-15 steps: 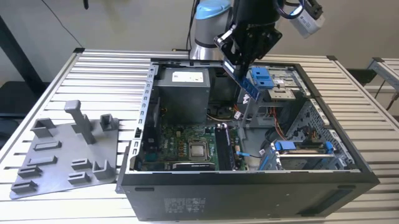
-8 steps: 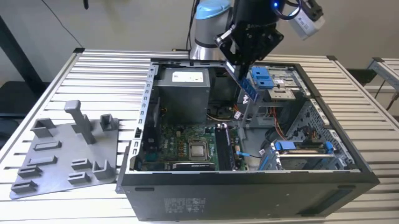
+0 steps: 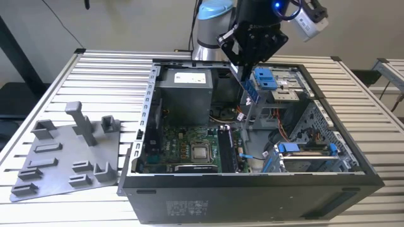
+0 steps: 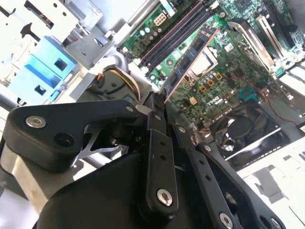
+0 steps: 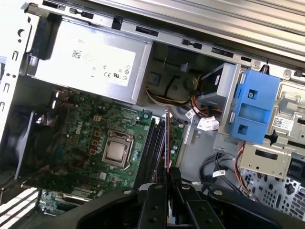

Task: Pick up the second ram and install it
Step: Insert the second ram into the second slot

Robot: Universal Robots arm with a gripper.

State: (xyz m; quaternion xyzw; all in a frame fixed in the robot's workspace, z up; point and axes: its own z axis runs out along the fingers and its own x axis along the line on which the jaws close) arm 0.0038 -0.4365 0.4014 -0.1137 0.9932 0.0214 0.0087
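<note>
One ram in gripper, above motherboard

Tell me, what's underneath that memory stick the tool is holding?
Below the memory stick, held in the tool, lie the long black slots of the green motherboard. The tool's body hides one end of them.

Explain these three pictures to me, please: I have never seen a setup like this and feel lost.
This is a robot arm working over an open computer case lying on a slatted table. One picture comes from a camera off the arm; both wrist views come from cameras riding on the arm, looking past its pincer. The pincer is shut on the second ram, a thin memory stick, held above the green motherboard. On the exterior view's left lies a grey tray of holders.
</note>
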